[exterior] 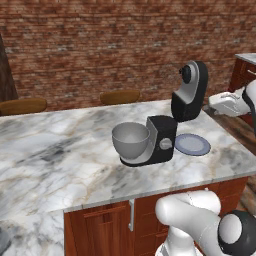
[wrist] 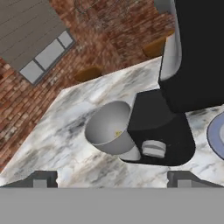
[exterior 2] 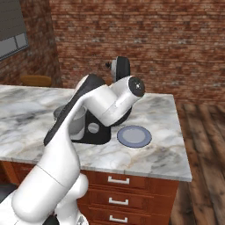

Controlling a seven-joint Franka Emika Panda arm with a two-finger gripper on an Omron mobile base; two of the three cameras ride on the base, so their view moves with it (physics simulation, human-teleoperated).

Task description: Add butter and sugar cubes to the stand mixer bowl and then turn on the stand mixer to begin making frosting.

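Butter, a pale-yellow speck (wrist: 117, 133), lies inside round grey metal mixer bowl (wrist: 108, 131) on marble bench (exterior: 60, 155); tool (wrist: 112, 178) wide open, empty.

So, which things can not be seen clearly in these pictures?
- Bowl, right base view: mostly hidden behind the arm.
- Bowl contents, hand view: a tiny yellowish speck inside; too small to tell butter from sugar.
- Plate, hand view: cut off by the right edge.
- Pincer, hand view: just the tips show, set wide apart.
- Tall appliance, hand view: top cut off by the edge.
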